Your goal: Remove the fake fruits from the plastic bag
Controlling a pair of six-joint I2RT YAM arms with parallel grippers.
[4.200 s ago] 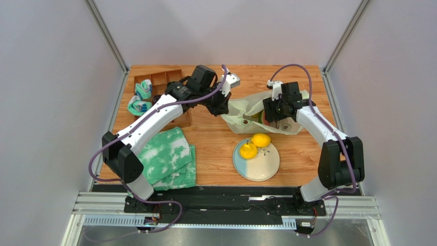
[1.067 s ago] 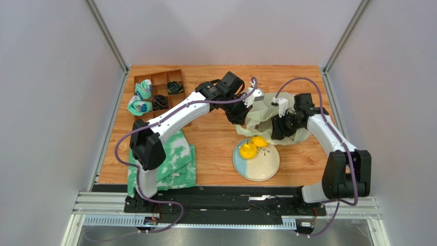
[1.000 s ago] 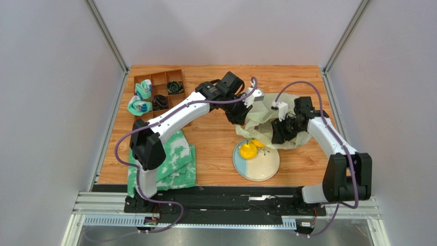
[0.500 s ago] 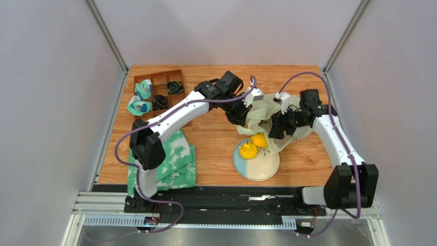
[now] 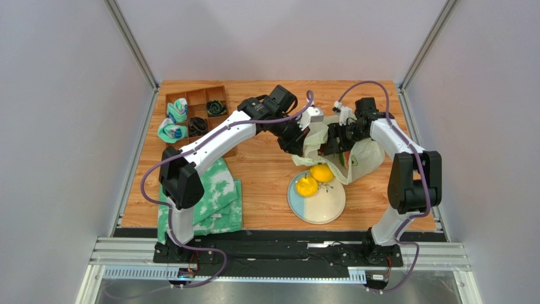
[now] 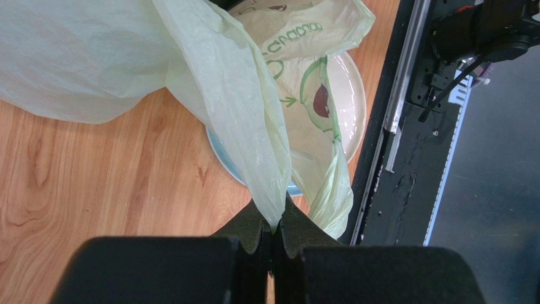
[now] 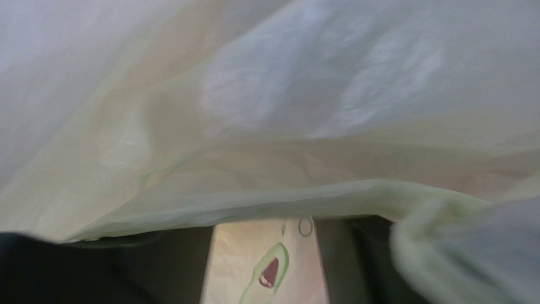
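The pale yellow-green plastic bag hangs lifted over the table's right half, its lower fold near the blue-and-cream plate. My left gripper is shut on a pinched fold of the bag, seen at the fingertips of the left gripper. My right gripper is pushed against the bag from the right. In the right wrist view the right gripper has its jaws apart, and bag film drapes over them. A yellow lemon and a yellow pear lie on the plate. A watermelon slice shows in the bag.
A wooden compartment box with black rings and a rolled cloth stands at the far left, with another roll beside it. A green-and-white folded cloth lies at the near left. The plate sits below the left gripper.
My right arm has swung toward the far side, carrying its gripper up and left along the bag. The bag's lower part lifted off the lemon. The left gripper moved right and down, still shut.
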